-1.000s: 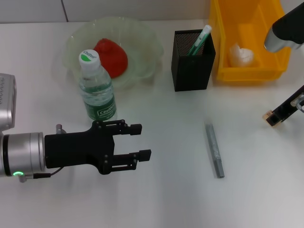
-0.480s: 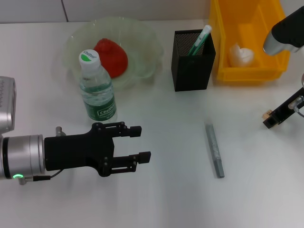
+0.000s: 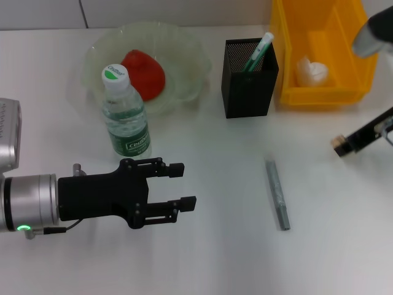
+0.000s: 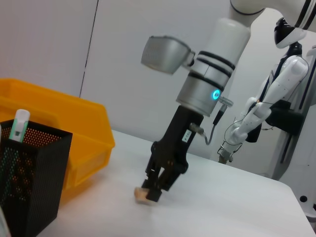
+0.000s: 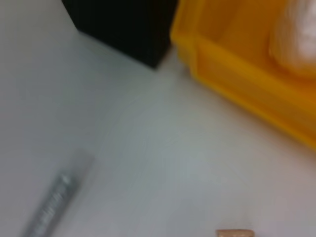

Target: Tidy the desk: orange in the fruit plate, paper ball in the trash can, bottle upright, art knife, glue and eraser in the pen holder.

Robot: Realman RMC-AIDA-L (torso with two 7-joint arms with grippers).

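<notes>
— While the right gripper (image 4: 154,191) is clamped on the eraser (image 4: 141,194) just above the bench (image 3: 215,258), right of the knife (image 3: 277,194), what could go wrong?

— My guess: the hold looks shallow, so the eraser may slip out, or clip the holder (image 3: 248,78) rim beside the glue (image 3: 258,51).

— And the left gripper (image 3: 182,184)?

— Jaws apart, empty, near the bottle (image 3: 124,112).

— Counts?

— One each: orange (image 3: 143,74) in the plate (image 3: 184,43), paper ball (image 3: 311,71) in the bin (image 3: 288,37), bottle, knife, glue, eraser.
</notes>
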